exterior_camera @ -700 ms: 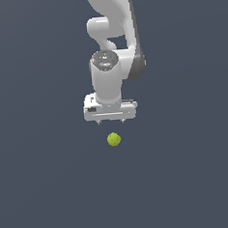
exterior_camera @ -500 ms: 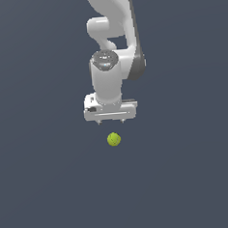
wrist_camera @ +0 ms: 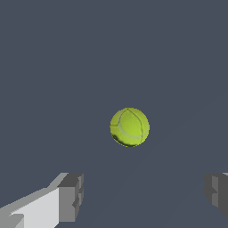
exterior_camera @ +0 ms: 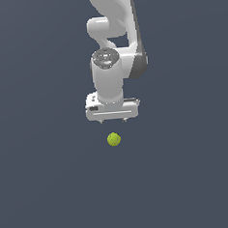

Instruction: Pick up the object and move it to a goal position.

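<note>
fingers [wrist_camera: 71,196] wide apart, clear of ball [wrist_camera: 129,127]

you're looking at a plain dark grey-blue floor [exterior_camera: 49,189], flat and unmarked, with none of its edges or corners in view. the only thing lying on it is the yellow-green ball [exterior_camera: 114,139], by itself.

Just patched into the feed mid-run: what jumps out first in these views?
The yellow-green ball lies alone on the dark grey floor, the only colour in the exterior view. Directly behind it stands the white arm, its gripper clear of the ball. In the wrist view, the ball sits ahead of the wide-apart fingers, untouched.
</note>
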